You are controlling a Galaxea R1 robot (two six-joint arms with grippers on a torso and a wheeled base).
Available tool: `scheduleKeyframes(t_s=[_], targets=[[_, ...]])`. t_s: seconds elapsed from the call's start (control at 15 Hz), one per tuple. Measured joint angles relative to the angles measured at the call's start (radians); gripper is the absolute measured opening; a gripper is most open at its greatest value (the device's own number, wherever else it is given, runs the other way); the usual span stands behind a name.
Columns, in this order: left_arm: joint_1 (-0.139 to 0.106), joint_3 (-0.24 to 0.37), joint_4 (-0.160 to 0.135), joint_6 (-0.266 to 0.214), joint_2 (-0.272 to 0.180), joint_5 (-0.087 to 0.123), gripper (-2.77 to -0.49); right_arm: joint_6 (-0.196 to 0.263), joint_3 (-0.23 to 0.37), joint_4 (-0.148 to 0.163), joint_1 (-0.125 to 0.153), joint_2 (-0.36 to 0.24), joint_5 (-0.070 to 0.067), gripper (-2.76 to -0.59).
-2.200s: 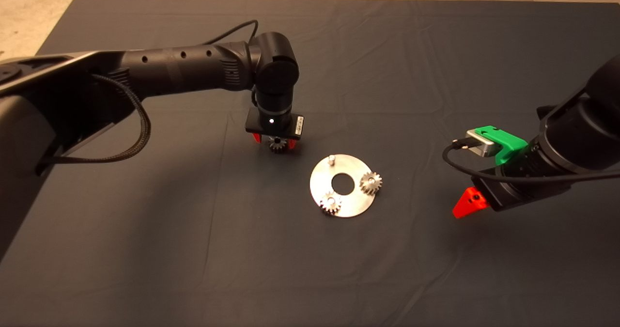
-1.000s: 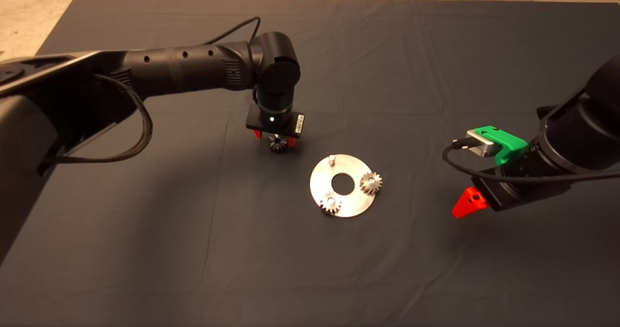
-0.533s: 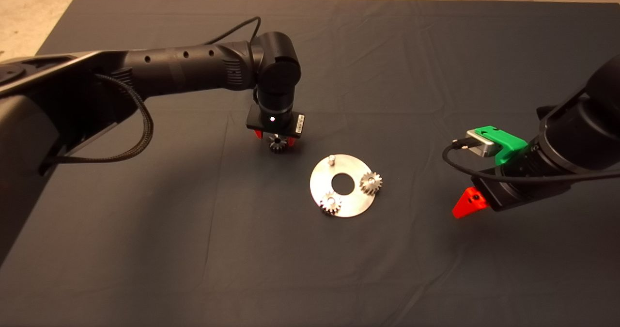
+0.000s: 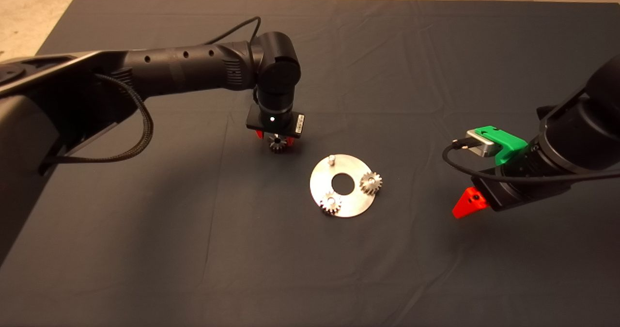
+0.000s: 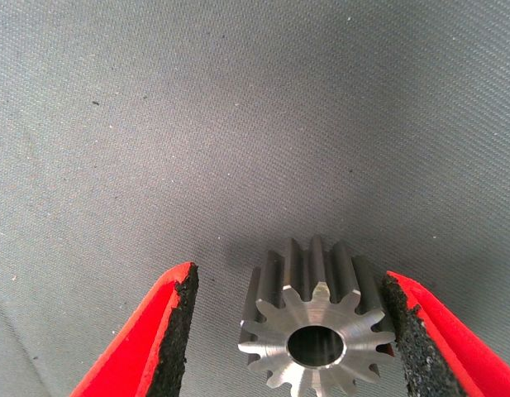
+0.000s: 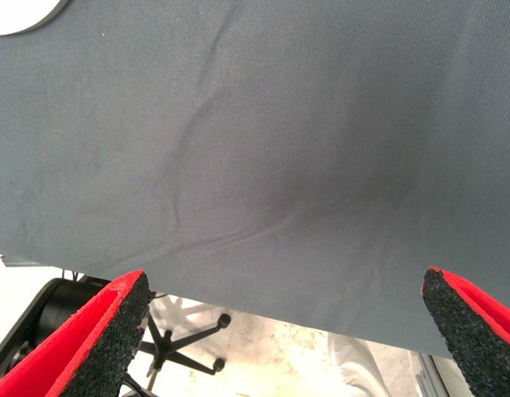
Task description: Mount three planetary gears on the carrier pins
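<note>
A flat silver disc point(image 4: 319, 184) lies mid-mat with the carrier pins on it. Two planetary gears point(image 4: 371, 182) point(image 4: 331, 203) sit on pins, and the far pin point(image 4: 332, 160) stands bare. A third gear point(image 4: 276, 146) point(image 5: 314, 331) lies flat on the mat, left of and beyond the disc. My left gripper point(image 4: 276, 142) point(image 5: 288, 277) points straight down and straddles it, open. One pad point(image 5: 399, 331) touches the teeth, while the other pad point(image 5: 178, 331) stands off with a gap. My right gripper point(image 4: 465, 206) point(image 6: 283, 281) hovers open to the right of the disc, holding nothing.
The dark mat point(image 4: 436, 51) is wrinkled around the disc. A sliver of the disc point(image 6: 23, 10) shows in the right wrist view, with the mat's edge and a chair base point(image 6: 184, 343) on the floor beyond it.
The left wrist has barely moved in the head view while its fingers stay around the gear. The gear, the disc and the right arm have not moved.
</note>
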Motion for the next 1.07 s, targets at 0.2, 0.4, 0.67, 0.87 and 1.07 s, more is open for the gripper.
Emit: scheduleKeyframes(t_s=[0.2, 0.4, 0.67, 0.87, 1.07], targets=[[0.000, 0.000, 0.000, 0.000, 0.000, -0.004, -1.86, 0.000, 0.000, 0.000, 0.000, 0.000, 0.000, -0.89], [0.000, 0.000, 0.000, 0.000, 0.000, -0.005, -1.86, 0.000, 0.000, 0.000, 0.000, 0.000, 0.000, -0.89], [0.000, 0.000, 0.000, 0.000, 0.000, -0.007, -1.97, 0.000, 0.000, 0.000, 0.000, 0.000, 0.000, -0.89], [0.000, 0.000, 0.000, 0.000, 0.000, -0.010, -2.15, 0.000, 0.000, 0.000, 0.000, 0.000, 0.000, -0.89], [0.000, 0.000, 0.000, 0.000, 0.000, -0.010, -2.23, 0.000, 0.000, 0.000, 0.000, 0.000, 0.000, -0.89]])
